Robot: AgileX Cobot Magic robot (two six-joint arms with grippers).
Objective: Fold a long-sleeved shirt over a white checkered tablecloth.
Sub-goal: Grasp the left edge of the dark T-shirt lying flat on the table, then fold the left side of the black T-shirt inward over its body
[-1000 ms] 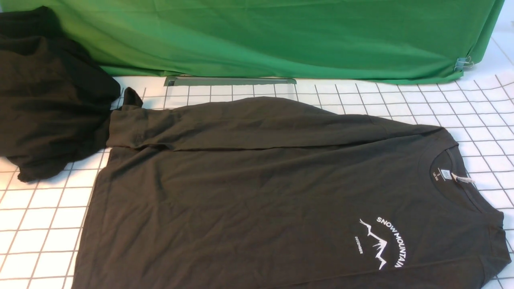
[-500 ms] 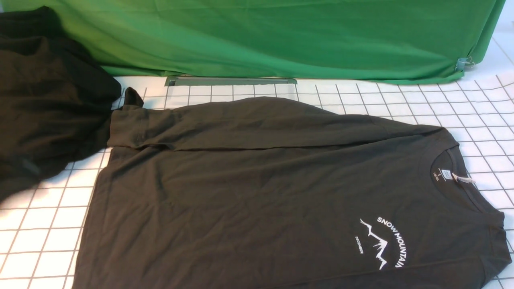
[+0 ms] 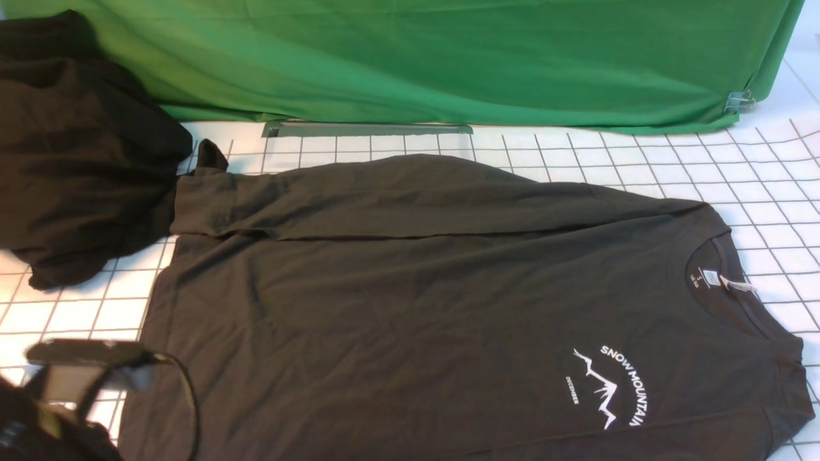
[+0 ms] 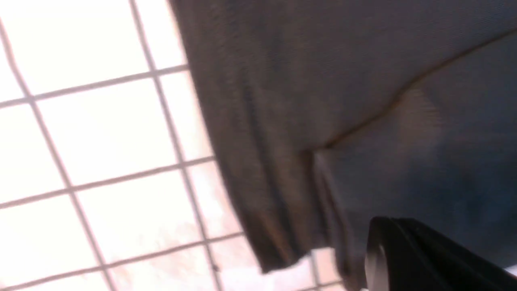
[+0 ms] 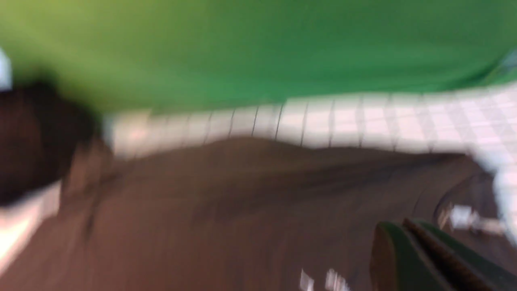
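Front view: the shirt lies spread flat, print up, on the checkered tablecloth that covers the surface. The hem end is on the left pincer's side. The collar and neck label are on the right pincer's side, and one sleeve is laid along the edge farthest from both. Only a chunk of the left arm pokes in, just beside the hem, and no pincer tips show here. A second black heap butts against the sleeve cuff, with a green cloth hanging behind.

Left wrist view: the left pincer has its tips pressed together, with nothing between them as far as I can tell. It sits over the shirt close to a hem corner, and the tablecloth starts just past that edge.

Right wrist view: it's really blurry, but the right pincer looks closed and empty too. The shirt is ahead of it and the label is near its tips.

Handling, my guess: it's light, floppy cotton with zero stiffness, so it'll sag and bunch if lifted from one spot, and may drag the tablecloth a bit. I'd pinch the hem corner near the left pincer and the shoulder near the right one, which means both need to open first.

No boxes or bins in any view.
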